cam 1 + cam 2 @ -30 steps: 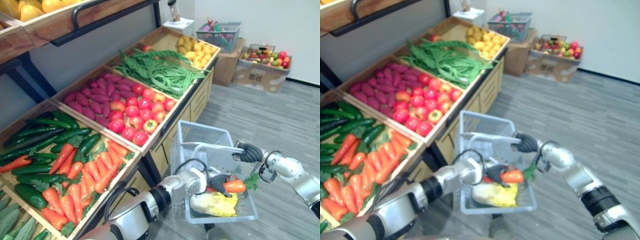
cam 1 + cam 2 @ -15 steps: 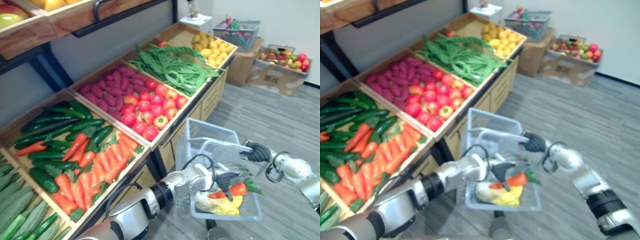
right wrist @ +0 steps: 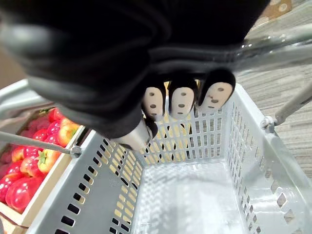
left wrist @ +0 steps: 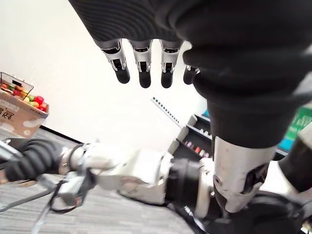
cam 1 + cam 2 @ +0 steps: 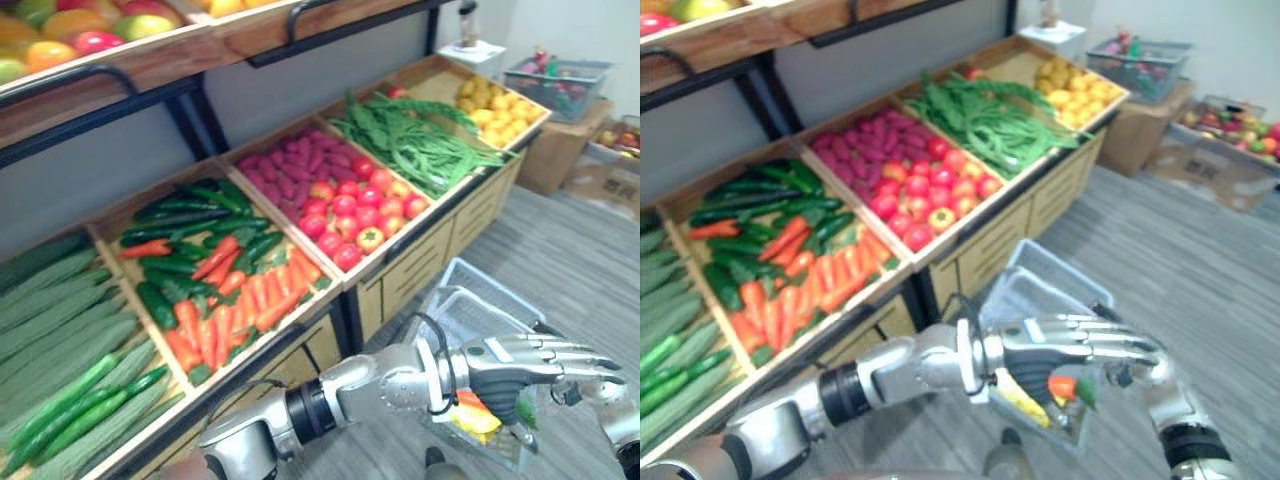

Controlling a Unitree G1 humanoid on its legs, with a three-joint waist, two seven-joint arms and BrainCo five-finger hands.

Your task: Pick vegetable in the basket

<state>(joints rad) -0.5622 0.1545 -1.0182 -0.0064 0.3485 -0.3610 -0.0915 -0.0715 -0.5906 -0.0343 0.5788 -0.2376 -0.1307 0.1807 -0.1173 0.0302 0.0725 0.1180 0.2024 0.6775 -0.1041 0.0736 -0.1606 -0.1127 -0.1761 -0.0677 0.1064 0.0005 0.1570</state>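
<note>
Left hand [image 5: 520, 365] hangs released, fingers straight, over the basket [image 3: 92, 190] that holds the carrot [image 5: 1062, 387], while the right hand [image 3: 181, 101] grasps the handle [image 3: 278, 48], judged to hold the basket steady.

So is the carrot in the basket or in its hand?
In: the carrot lies in the basket, below the open, empty left hand.
</note>
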